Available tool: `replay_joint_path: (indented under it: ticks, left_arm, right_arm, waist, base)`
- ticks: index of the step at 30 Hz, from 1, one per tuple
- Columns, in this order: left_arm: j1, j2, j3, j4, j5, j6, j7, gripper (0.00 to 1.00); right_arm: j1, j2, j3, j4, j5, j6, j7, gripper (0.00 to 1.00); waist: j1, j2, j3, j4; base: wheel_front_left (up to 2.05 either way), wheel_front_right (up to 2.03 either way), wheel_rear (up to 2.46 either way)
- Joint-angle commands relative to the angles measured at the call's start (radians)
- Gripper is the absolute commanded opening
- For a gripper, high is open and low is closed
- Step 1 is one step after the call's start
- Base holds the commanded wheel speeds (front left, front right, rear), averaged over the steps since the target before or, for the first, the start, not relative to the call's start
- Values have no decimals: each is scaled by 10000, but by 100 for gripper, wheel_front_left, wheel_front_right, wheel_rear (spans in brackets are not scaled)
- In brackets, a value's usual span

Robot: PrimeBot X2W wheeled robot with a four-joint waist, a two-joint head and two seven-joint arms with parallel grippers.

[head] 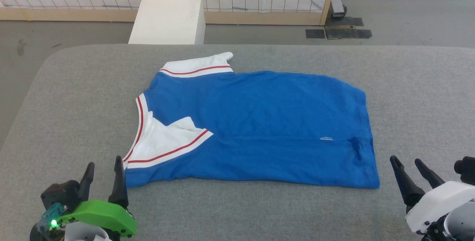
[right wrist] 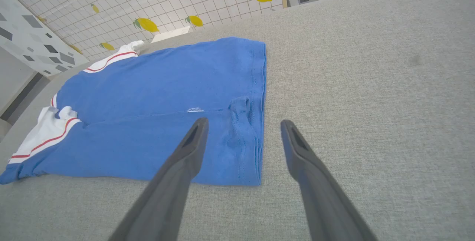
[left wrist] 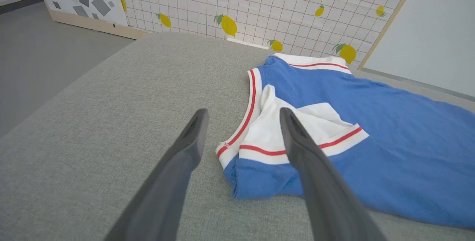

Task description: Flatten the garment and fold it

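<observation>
Grey fabric table [head: 259, 211] under everything. Mid-table, lying flat and folded over lengthwise: blue garment [head: 267, 122], white red-striped sleeves at the left end, hem at the right. Just beside its near left corner, left gripper [head: 104, 161], fingers spread wide, holding nothing. Off its near right corner, a little apart, right gripper [head: 406, 159], likewise spread and empty.

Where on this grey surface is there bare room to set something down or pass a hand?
The grey surface is bare right of the garment, left of its white sleeves, and in a band between it and the far edge. Crowded: the near strip, where the open left gripper and open right gripper flank the shirt's near corners.
</observation>
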Motion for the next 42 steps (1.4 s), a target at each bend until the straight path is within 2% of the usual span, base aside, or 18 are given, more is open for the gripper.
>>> replay_joint_path:
  ticks: [1,5,10,16,20,25,26,27,28,32,36,42]
  left_arm:
    - [91,41,2,98,75,59,134,100]
    - [-384,428,-320,361,-7,240,1731,100]
    - [-1627,1100,-888,568,-259,469,4921,100]
    - [-2877,1540,-1638,873,-516,401,7982,100]
    - [-3220,1609,-1999,1106,-594,400,9094,100]
    - [-3223,1436,-2151,1519,-832,380,9568,100]
    - [-3164,1384,-2158,1602,-924,367,9631,93]
    - [-3119,1328,-2144,1627,-1016,337,9646,36]
    - [-3072,1261,-2098,1622,-1119,314,9608,0]
    - [-2989,1210,-1933,1490,-1294,211,9361,0]
    - [-2952,1188,-1666,1123,-1416,162,8941,0]
    - [-2706,1359,-1338,393,-1485,309,8566,0]
  right_arm:
    - [30,31,8,-15,4,-13,-15,100]
    - [-42,48,-41,-45,6,-13,139,100]
    - [-239,26,-51,-171,22,-13,278,100]
    - [-485,-8,20,-191,41,-13,322,100]
    - [-614,-20,27,-204,30,-13,328,100]
    - [-743,-26,41,-238,3,-13,360,100]
    - [-764,-36,57,-245,-6,-13,374,100]
    - [-778,-42,62,-255,-10,-13,380,100]
    - [-787,-67,84,-267,-28,-13,404,100]
    - [-768,-206,194,-342,-166,-13,674,100]
    - [-756,-382,358,-500,-549,-13,1461,100]
    - [-1314,-568,891,-882,-1600,-13,3780,100]
  waist:
    - [1,0,48,-34]
    - [1,0,226,-20]
    - [1,0,619,-13]
    - [1,0,1098,-165]
    - [1,0,1369,-305]
    - [1,0,1625,-414]
    - [1,0,1659,-425]
    - [1,0,1683,-424]
    - [1,0,1701,-416]
    - [1,0,1678,-322]
    - [1,0,1534,-228]
    - [1,0,1389,-292]
  base:
    - [0,0,0]
    - [0,0,0]
    - [0,0,0]
    - [0,0,0]
    - [0,0,0]
    - [0,0,0]
    - [0,0,0]
    - [0,0,0]
    - [0,0,0]
    - [0,0,0]
    - [0,0,0]
    - [0,0,0]
